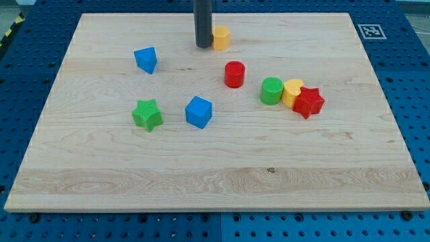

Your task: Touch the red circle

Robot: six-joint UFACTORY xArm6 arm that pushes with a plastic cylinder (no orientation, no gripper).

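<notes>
The red circle (234, 74) is a short red cylinder standing near the middle of the wooden board (101, 181), toward the view's top. My tip (203, 46) is the lower end of the dark rod, up and to the left of the red circle, with a clear gap between them. The tip stands right beside a yellow block (221, 37), on its left, touching or nearly touching it.
A blue block (146, 59) lies at the left. A green star (147, 114) and a blue cube (199, 111) lie lower left. A green cylinder (271, 91), a yellow heart-like block (291, 93) and a red star (308, 102) cluster at the right.
</notes>
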